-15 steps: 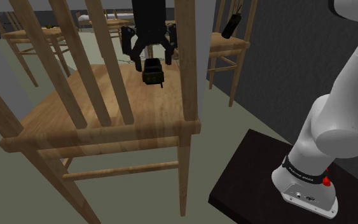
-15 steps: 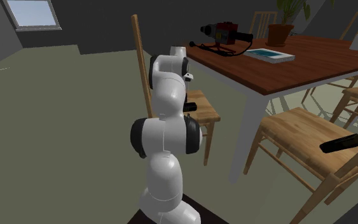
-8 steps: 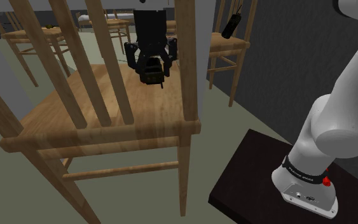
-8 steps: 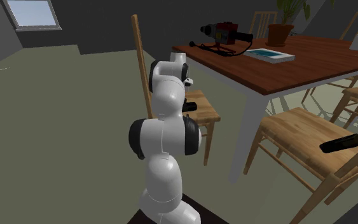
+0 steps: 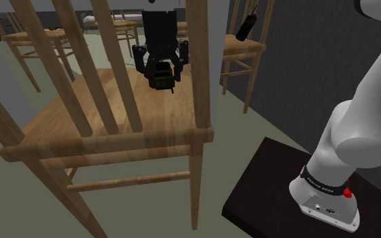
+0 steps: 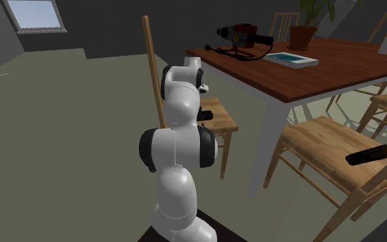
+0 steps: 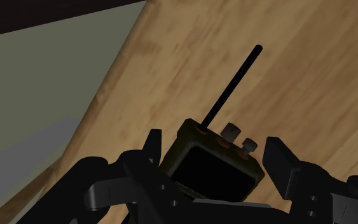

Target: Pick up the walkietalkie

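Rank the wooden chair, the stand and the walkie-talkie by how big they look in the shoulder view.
Largest: the wooden chair, though its back is very near the camera, which inflates it.
Next: the stand.
Smallest by far: the walkie-talkie.

No words or numbers can be read anywhere. The black band (image 5: 323, 183) around the bottom of the white robot arm (image 5: 358, 128), near on the shoulder view's right, has small pale marks that look like letters, but they are too tiny to make out.
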Available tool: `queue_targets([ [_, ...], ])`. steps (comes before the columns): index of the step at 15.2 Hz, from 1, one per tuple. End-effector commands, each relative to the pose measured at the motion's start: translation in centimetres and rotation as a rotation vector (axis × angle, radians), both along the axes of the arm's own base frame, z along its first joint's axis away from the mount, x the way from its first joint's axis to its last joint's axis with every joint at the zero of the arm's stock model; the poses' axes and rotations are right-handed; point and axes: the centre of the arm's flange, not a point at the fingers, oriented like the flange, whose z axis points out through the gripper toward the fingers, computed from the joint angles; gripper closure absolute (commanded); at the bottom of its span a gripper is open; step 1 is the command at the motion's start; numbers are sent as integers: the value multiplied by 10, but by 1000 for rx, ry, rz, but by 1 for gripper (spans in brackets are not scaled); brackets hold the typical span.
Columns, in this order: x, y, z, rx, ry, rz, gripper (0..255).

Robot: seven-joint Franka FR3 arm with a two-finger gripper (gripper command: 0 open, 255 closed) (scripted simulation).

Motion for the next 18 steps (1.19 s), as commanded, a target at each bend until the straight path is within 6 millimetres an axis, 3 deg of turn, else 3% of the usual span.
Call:
queue_targets([
  [1, 0, 0, -1, 0, 2, 0, 255],
  [16, 0, 0, 79, 0, 2, 0, 255],
  [18, 0, 0, 79, 0, 2, 0, 255],
])
